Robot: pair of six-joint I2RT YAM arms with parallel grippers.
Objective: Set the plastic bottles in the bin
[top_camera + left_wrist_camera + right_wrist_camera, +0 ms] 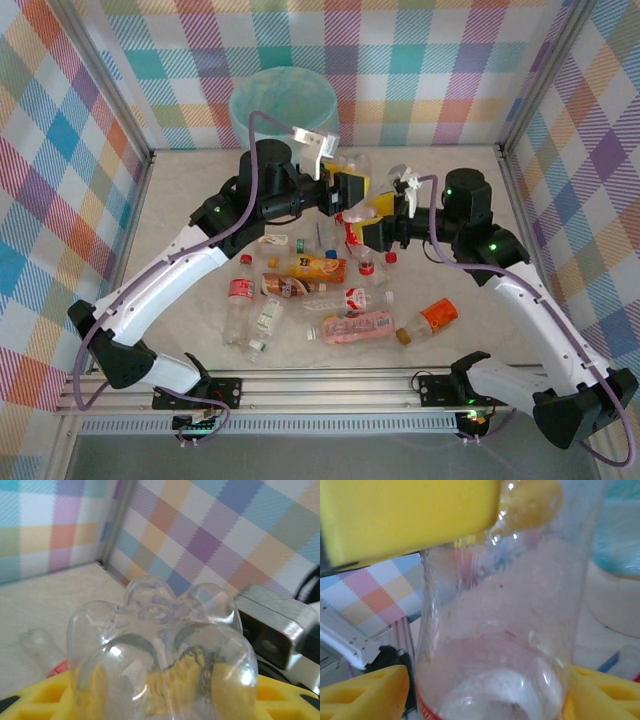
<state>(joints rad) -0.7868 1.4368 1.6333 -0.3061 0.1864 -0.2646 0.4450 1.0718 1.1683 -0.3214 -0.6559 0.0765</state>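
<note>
— In front of the bin (283, 95), what is the left pincer (347, 187) doing?
— Clamped on the lobed base of a clear bottle (160, 645), held aloft. The right pincer (372, 228) stands parted around its red-banded other end.

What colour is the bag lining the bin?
Light teal; the bag shows best in the top view.

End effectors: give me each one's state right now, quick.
Left end effector: closed on the clear bottle.
Right end effector: fingers flank the same bottle; they are opening, not gripping.
</note>
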